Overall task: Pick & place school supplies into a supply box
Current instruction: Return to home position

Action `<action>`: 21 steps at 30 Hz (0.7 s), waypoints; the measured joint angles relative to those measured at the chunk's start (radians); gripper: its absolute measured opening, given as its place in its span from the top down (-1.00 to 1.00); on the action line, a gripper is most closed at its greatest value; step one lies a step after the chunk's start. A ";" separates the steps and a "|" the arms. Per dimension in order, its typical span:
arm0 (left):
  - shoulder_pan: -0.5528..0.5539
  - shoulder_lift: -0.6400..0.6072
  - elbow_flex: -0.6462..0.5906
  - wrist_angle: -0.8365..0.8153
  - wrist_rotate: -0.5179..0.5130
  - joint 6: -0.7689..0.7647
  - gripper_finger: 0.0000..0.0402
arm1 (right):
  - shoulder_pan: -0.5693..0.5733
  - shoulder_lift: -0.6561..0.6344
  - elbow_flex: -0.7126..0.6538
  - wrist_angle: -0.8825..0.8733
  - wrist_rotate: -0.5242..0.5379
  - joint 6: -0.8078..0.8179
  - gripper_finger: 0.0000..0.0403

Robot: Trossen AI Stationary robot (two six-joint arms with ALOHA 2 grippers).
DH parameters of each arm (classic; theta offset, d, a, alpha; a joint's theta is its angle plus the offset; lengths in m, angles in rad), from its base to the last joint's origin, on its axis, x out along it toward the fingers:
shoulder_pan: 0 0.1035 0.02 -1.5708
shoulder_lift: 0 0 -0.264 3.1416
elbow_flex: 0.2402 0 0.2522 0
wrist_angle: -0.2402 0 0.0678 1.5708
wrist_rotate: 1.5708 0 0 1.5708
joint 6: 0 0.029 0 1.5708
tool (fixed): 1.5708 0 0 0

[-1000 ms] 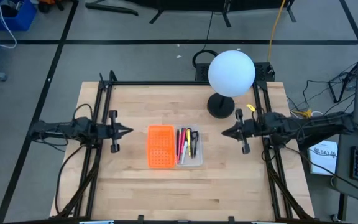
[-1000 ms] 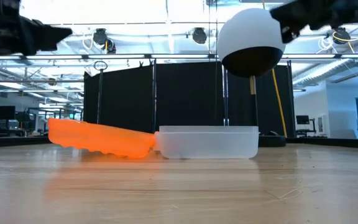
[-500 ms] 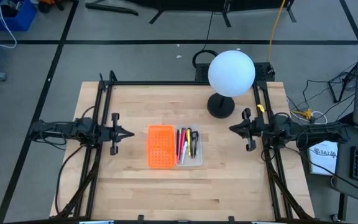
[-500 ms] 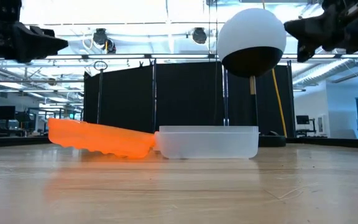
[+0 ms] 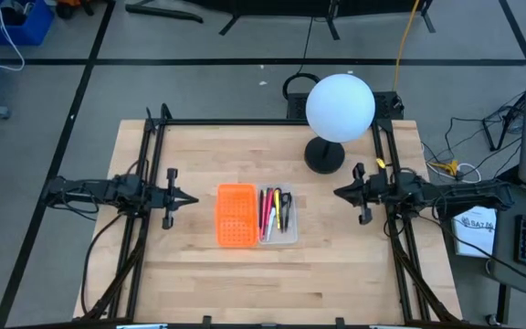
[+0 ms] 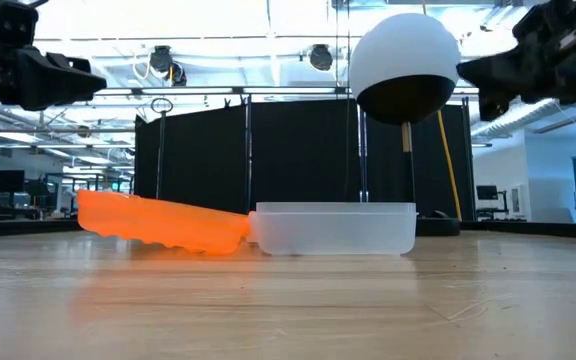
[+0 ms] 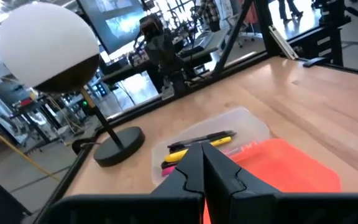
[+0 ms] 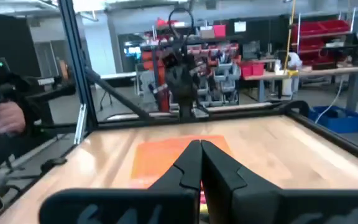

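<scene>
shallow clear supply box (image 6: pixel 336 230), colourful pens (image 5: pixel 270 212) inside, orange panel (image 5: pixel 236 215) alongside

Arm hardware: left arm (image 5: pixel 108 190) and right arm (image 5: pixel 446 192), both matte black, same build.
Left end effector (image 5: pixel 190 197) and right end effector (image 5: pixel 336 193): each is a pair of dark angular fingers (image 7: pixel 191 163) tapering to a narrow wedge tip, on a wide flat black carriage. Just behind each end effector is a short black crossbar (image 5: pixel 168 196), then a slim tubular link thickening into chunkier joint housings. Black cables (image 5: pixel 88 274) loop off the links further back. Screws too small to tell.
</scene>
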 joint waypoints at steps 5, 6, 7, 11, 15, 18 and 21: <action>0.000 0.000 -0.009 0.009 -0.018 -0.019 1.00 | 0.000 -0.002 -0.001 0.031 0.001 -0.029 1.00; 0.000 0.000 -0.011 0.017 -0.014 -0.020 1.00 | 0.000 -0.001 -0.001 0.022 0.001 -0.037 1.00; 0.000 0.001 -0.015 0.026 -0.003 -0.020 1.00 | 0.000 -0.001 -0.002 0.021 0.001 -0.045 1.00; 0.000 0.001 -0.019 0.035 0.043 -0.020 1.00 | 0.000 -0.001 -0.002 -0.001 0.002 -0.066 1.00; 0.000 0.001 -0.019 0.035 0.031 -0.047 1.00 | 0.000 0.000 -0.003 -0.021 0.002 -0.068 1.00; 0.000 0.006 -0.020 0.035 0.030 -0.059 1.00 | 0.000 0.001 -0.004 -0.030 0.002 -0.068 1.00; 0.000 0.016 -0.020 0.034 0.027 -0.072 0.99 | 0.000 0.000 -0.004 -0.025 0.002 -0.065 1.00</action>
